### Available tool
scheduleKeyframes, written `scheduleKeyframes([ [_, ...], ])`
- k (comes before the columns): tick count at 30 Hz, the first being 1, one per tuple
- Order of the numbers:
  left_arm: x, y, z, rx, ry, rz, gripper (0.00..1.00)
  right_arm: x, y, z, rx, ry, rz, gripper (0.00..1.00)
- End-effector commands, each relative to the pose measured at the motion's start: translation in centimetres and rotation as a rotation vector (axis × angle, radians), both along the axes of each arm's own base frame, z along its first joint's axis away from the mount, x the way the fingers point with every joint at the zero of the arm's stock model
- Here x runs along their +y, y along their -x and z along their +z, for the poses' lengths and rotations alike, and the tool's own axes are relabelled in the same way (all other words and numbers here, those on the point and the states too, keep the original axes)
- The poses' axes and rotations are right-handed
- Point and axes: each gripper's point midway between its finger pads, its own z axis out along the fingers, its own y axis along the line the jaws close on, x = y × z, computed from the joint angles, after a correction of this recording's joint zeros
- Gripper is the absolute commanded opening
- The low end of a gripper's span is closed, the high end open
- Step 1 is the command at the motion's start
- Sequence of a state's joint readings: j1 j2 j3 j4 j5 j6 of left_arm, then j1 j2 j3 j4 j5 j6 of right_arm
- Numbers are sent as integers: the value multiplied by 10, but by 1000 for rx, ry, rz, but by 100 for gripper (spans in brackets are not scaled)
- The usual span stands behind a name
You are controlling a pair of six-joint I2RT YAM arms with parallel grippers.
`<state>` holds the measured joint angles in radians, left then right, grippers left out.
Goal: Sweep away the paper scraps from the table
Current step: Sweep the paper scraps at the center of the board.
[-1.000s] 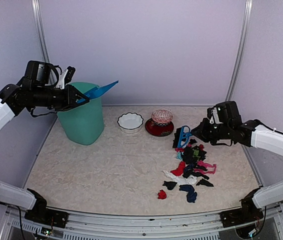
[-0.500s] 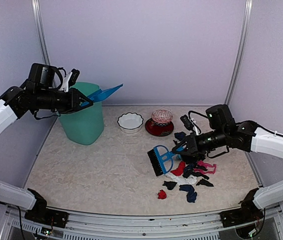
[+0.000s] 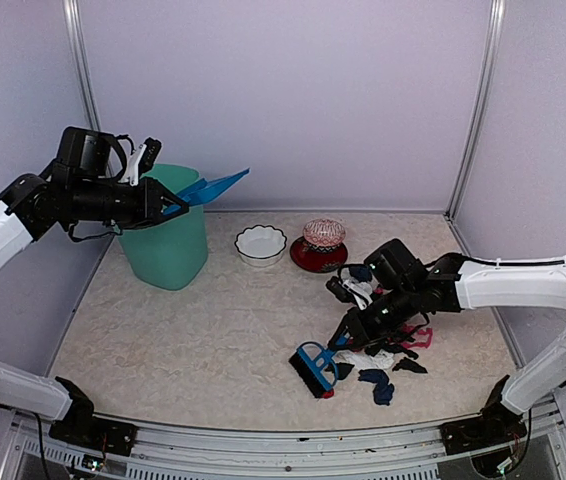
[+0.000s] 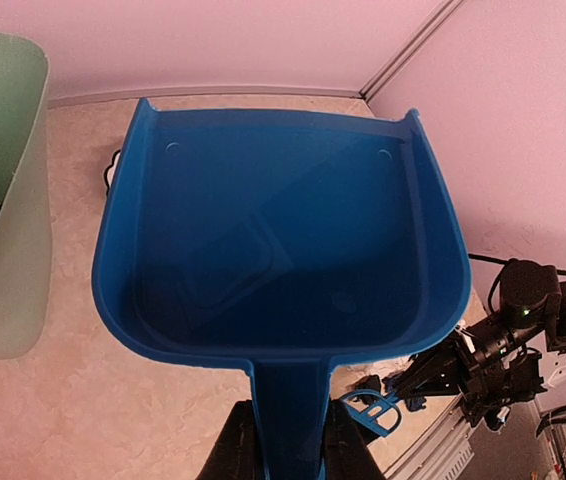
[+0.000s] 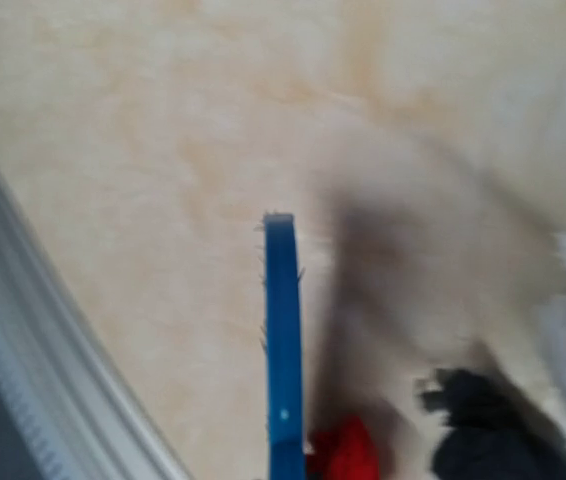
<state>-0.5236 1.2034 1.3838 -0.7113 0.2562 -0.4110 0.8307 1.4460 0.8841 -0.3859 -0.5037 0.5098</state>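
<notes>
The paper scraps (image 3: 383, 375), black, blue, pink and white, lie in a loose heap right of centre on the table (image 3: 193, 340). My right gripper (image 3: 347, 341) is shut on the small blue hand brush (image 3: 314, 368), whose bristles rest on the table at the heap's left front edge. In the right wrist view the brush (image 5: 284, 340) sits beside a red scrap (image 5: 348, 452) and a black scrap (image 5: 493, 432); the fingers are out of frame. My left gripper (image 4: 288, 440) is shut on the handle of the blue dustpan (image 4: 283, 230), held high over the green bin (image 3: 168, 240).
A white bowl (image 3: 261, 243) and a red dish with a pink ball (image 3: 322, 245) stand at the back centre. The green bin is at the back left, its rim in the left wrist view (image 4: 3, 200). The metal front rail (image 5: 23, 390) is close to the brush.
My right gripper has swept the brush from the back of the heap leftward and forward to its front left edge. The left arm with the dustpan has barely moved.
</notes>
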Motion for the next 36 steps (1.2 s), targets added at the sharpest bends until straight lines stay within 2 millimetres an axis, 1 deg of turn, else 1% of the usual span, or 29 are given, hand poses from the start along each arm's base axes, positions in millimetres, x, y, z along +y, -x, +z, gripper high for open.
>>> scheduleKeyframes([
  [1, 2, 4, 9, -24, 8, 10, 0, -10, -15, -12, -63, 118, -45, 0],
  [5, 2, 3, 9, -23, 0, 12, 0, -31, -32, -17, -124, 243, -138, 0],
  [11, 1, 1, 9, -24, -4, 11, 0, -73, -53, -20, -191, 402, -284, 0],
  [15, 0, -1, 6, -18, -10, 9, 0, -98, -65, -14, -216, 443, -379, 0],
  [18, -2, -1, 3, -10, -15, 3, 0, -109, -71, -5, -224, 430, -427, 0],
  [20, -2, -1, 2, -6, -16, 1, 0, -111, -75, 6, -240, 402, -450, 0],
  [22, -3, 1, -1, 1, -19, -4, 0, -110, -79, 21, -264, 359, -462, 0],
  [27, -10, 6, -15, 28, -40, -21, 0, -98, -84, 68, -313, 210, -464, 0],
  [29, -13, 10, -19, 31, -51, -26, 0, -97, -86, 85, -336, 170, -467, 0],
  [32, -19, 15, -25, 32, -64, -46, 0, -103, -92, 110, -387, 137, -502, 0],
  [34, -25, 21, -30, 32, -78, -68, 0, -114, -99, 124, -436, 136, -541, 0],
  [36, -33, 29, -33, 22, -96, -96, 0, -126, -108, 133, -490, 162, -580, 0],
])
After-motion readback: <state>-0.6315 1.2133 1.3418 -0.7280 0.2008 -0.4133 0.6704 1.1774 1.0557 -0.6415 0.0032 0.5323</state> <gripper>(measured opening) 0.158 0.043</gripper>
